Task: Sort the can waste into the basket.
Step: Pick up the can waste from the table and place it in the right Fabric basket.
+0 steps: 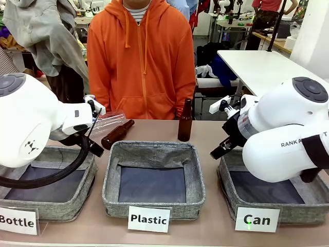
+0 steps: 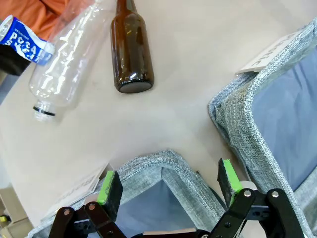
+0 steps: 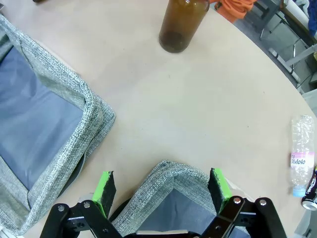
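Front view: left arm covers much of the far rim of the "Bottle" basket and part of a clear plastic bottle lying behind it. Right arm covers the far rim of the "Can" basket. "Bottle" sign clipped by the left edge.

Left wrist view: blue-and-white can cut at the top-left corner. Lying brown glass bottle loses its neck at the top edge. Sign too oblique to read.

Right wrist view: dark can cut by the right edge. Small plastic bottle label too small to read. Upright brown glass bottle cropped at top.
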Controlling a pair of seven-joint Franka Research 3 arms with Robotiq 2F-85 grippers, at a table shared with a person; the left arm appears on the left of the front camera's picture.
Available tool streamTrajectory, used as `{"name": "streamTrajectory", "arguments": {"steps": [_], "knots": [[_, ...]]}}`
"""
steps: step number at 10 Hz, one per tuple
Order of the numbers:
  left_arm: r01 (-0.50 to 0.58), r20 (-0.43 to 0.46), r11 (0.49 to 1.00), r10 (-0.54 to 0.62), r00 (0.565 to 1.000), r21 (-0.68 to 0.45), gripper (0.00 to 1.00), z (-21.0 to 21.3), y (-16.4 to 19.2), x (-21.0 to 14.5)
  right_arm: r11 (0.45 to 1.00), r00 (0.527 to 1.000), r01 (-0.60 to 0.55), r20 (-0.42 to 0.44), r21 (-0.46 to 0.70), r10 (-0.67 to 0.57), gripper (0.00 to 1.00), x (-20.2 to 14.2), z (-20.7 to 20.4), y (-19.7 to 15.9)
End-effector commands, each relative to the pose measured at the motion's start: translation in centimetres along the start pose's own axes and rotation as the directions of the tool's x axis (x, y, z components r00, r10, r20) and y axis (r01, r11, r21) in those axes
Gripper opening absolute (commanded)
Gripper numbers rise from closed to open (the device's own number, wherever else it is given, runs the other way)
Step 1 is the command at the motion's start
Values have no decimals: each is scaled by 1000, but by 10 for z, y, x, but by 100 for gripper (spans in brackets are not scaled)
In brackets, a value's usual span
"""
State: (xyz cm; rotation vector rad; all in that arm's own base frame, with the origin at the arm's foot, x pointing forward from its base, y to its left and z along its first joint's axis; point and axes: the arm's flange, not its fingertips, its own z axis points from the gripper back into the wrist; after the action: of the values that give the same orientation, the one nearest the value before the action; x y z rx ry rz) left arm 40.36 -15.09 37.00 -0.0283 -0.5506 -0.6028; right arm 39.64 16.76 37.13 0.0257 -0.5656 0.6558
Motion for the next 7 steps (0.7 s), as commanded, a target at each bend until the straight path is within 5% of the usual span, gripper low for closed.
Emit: {"name": "streamTrajectory", "arguments": {"steps": [1, 2, 3, 6, 7], "knots": [[0, 0, 1000, 0, 1000, 0, 100, 0, 0, 0, 1000, 1000, 1, 0, 0, -1, 100, 0, 0, 0], [0, 0, 1000, 0, 1000, 0, 100, 0, 0, 0, 1000, 1000, 0, 0, 0, 0, 100, 0, 0, 0], [0, 0, 1000, 0, 1000, 0, 100, 0, 0, 0, 987, 978, -162, 134, 21, 157, 100, 11, 26, 6], [31, 209, 984, 6, 978, -177, 100, 105, 28, -13, 943, 888, -331, 352, 39, 297, 100, 36, 109, 13], [-63, 172, 950, 120, 978, -305, 100, 134, 31, -19, 929, 875, -332, 423, 166, 237, 100, 34, 128, 1]]}}
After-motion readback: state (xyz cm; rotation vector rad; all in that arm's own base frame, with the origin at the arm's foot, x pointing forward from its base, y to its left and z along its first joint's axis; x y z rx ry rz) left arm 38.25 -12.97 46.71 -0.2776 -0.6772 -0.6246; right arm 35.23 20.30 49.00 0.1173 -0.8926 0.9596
